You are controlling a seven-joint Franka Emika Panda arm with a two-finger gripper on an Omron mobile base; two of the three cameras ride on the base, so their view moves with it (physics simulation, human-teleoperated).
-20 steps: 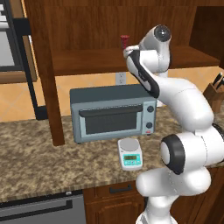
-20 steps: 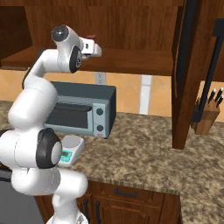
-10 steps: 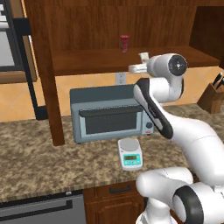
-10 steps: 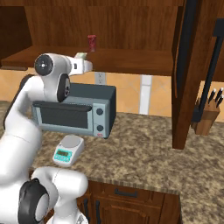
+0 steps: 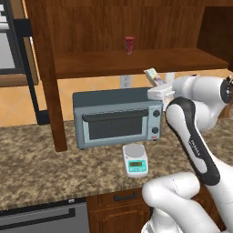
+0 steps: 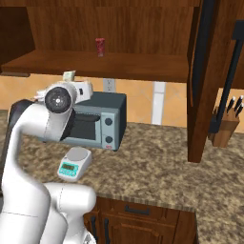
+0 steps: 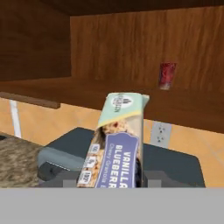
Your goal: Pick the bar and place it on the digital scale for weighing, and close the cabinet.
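Overhead, gripper point(image 5: 160, 89) clamps the bar point(image 5: 154, 77), held above the toaster oven point(image 5: 117, 117). Digital scale point(image 5: 135, 159) sits by the counter point(image 5: 45, 168) edge, platter bare. Cabinet point(image 6: 202, 71) open.

Speckled granite counter point(image 5: 41, 154), orange tiled backsplash point(image 6: 138, 102) (white outlet point(image 5: 126, 81) set in it), wood drawers point(image 6: 143, 214).
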